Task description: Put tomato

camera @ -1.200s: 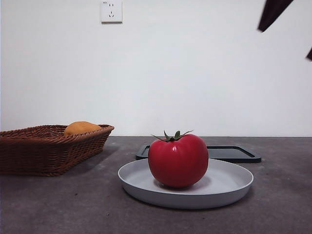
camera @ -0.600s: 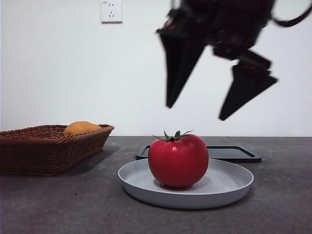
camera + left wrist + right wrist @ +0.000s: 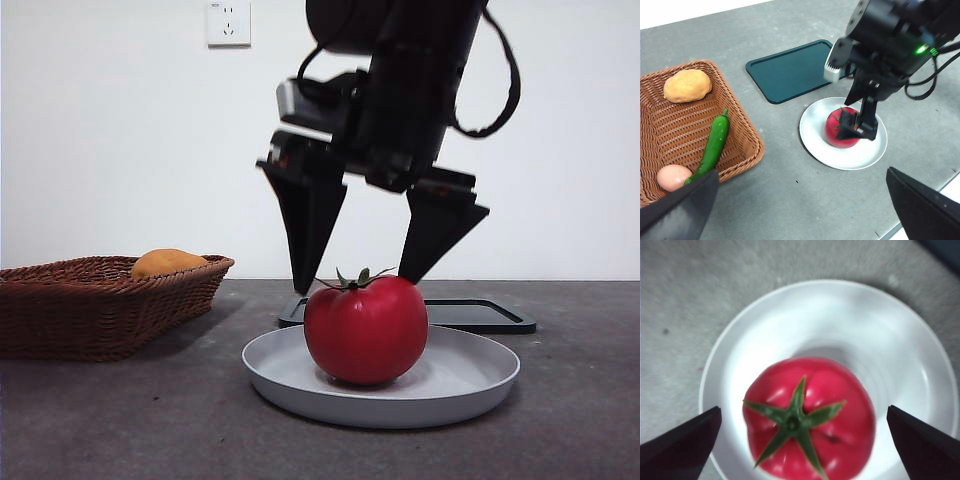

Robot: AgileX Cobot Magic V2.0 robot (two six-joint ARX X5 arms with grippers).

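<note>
The round red tomato (image 3: 365,330) with a green stem sits on a pale grey plate (image 3: 470,385). It also shows in the left wrist view (image 3: 840,134) and the right wrist view (image 3: 810,415). My right gripper (image 3: 358,282) hangs open straight above the tomato, its fingertips level with the stem, one jaw on each side, not touching. The right wrist view looks straight down on the tomato between my open right gripper (image 3: 805,427). My left gripper (image 3: 800,200) is open, high above the table, away from the plate (image 3: 867,155).
A brown wicker basket (image 3: 60,310) stands at the left with an orange-yellow oval fruit (image 3: 168,262); the left wrist view shows a green chili (image 3: 714,142) and an egg (image 3: 672,176) in it. A dark green tray (image 3: 480,315) lies behind the plate.
My right arm has come in from the upper right and dropped down over the tomato. The tomato and plate have not moved.
</note>
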